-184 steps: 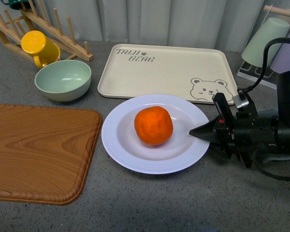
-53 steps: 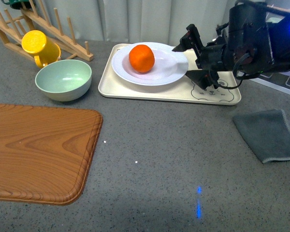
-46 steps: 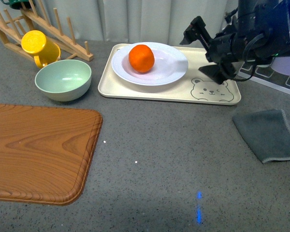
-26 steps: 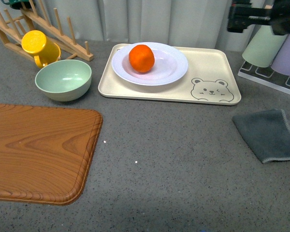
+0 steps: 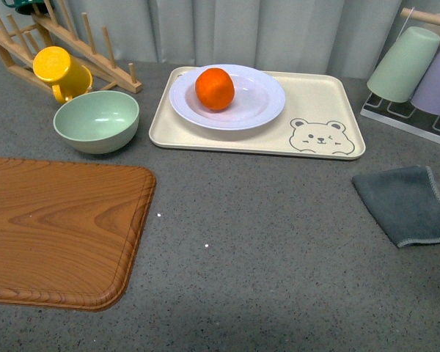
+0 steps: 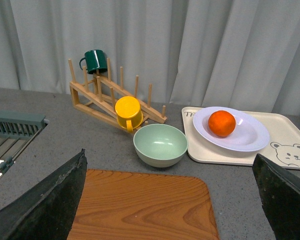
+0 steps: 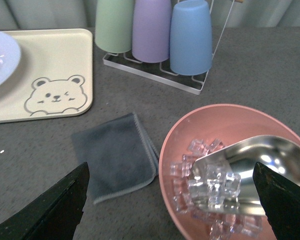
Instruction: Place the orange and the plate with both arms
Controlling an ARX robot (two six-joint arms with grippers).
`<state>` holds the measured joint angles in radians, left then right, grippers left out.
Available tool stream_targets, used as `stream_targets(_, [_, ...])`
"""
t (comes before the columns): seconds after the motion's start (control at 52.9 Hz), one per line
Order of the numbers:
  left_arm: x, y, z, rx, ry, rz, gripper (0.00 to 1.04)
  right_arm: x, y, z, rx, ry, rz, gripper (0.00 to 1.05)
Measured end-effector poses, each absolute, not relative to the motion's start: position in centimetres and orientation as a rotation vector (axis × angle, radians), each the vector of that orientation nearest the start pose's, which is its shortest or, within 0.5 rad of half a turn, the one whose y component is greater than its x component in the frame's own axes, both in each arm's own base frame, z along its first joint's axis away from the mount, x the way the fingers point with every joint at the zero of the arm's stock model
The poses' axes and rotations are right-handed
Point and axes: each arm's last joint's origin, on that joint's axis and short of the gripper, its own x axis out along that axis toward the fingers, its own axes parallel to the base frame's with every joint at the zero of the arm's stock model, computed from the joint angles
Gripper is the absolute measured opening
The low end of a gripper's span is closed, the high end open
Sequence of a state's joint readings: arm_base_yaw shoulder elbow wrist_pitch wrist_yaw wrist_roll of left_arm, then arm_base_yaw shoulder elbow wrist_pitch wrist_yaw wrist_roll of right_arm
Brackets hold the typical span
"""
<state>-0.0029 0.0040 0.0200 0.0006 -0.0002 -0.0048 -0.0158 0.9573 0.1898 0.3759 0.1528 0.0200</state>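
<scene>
Now the orange (image 5: 215,89) sits in the plate (image 5: 260,103), which rests on the beige bear tray (image 5: 330,95), far from either arm's fingers. Only the left gripper's (image 6: 170,200) two dark fingertips (image 6: 47,205) show in the left wrist view, spread wide with nothing between them; beyond the gap lie the wooden board (image 6: 140,205) and the green bowl (image 6: 160,145). Likewise, the right gripper (image 7: 170,200) has its fingertips (image 7: 52,205) spread wide and empty, over a grey cloth (image 7: 115,155) and a pink bowl (image 7: 225,125) of ice cubes holding a metal scoop (image 7: 260,160).
</scene>
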Motion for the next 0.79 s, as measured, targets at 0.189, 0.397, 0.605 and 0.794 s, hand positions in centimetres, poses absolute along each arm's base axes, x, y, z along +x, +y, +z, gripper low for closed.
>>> stream_targets(0.189, [9.7,0.0,17.0,-0.005,-0.017,-0.003,0.98,17.3,-0.5,16.0,0.003,0.318,-0.130,0.93])
stream_targets(0.397, [9.7,0.0,17.0,-0.005,-0.017,-0.002,0.98,16.0,0.0,16.2,0.006,0.024,0.000,0.61])
stream_targets(0.605, [9.7,0.0,17.0,-0.005,-0.017,-0.003,0.98,14.7,0.0,16.1,0.005,0.018,-0.002,0.27])
stream_targets(0.794, [9.7,0.0,17.0,-0.005,-0.017,-0.002,0.98,13.5,0.0,16.4,0.002,0.007,-0.002,0.01])
